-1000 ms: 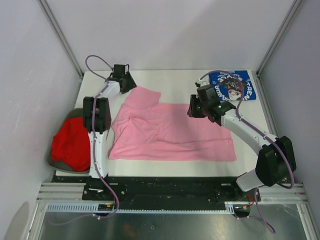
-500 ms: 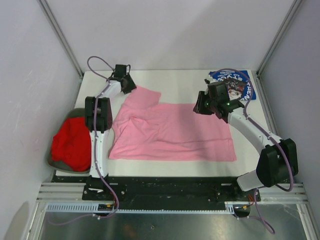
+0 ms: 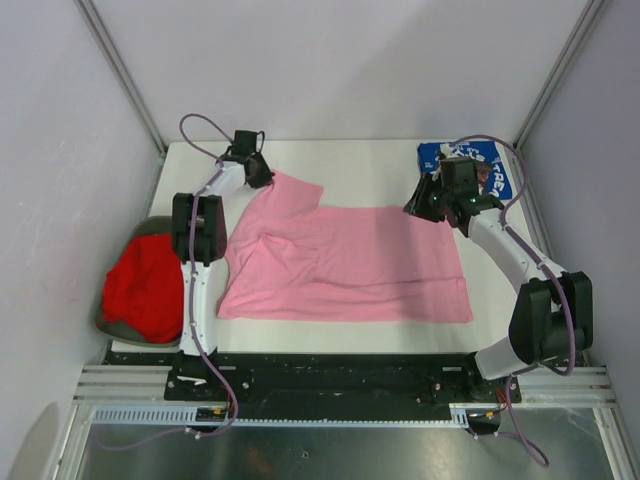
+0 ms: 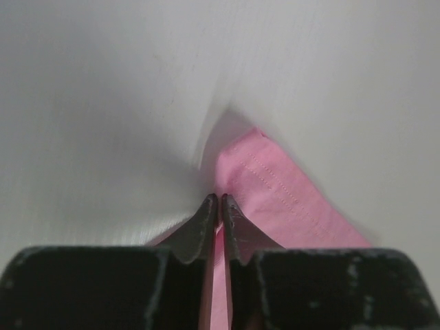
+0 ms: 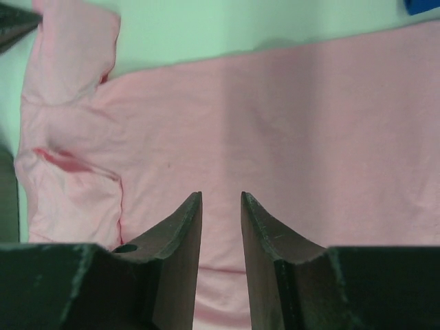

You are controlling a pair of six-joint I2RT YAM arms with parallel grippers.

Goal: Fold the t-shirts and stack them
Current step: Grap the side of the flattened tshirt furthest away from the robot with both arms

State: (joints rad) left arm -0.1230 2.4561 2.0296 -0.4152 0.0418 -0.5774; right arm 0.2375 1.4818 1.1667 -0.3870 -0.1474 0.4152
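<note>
Left end effector [image 4: 220,200] clamped on pink t-shirt [image 3: 350,265] sleeve corner | right end effector [image 5: 221,196] slightly parted, empty, above far-right hem corner | shirt lies lengthwise left-right.

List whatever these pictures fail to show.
- Blue t-shirt: top view, the right gripper and its cable cover part of the print; lettering too small to read.
- Red t-shirt: top view, the left arm hides one side.
- Pink t-shirt: left wrist view, the pinched edge disappears behind the left gripper.
</note>
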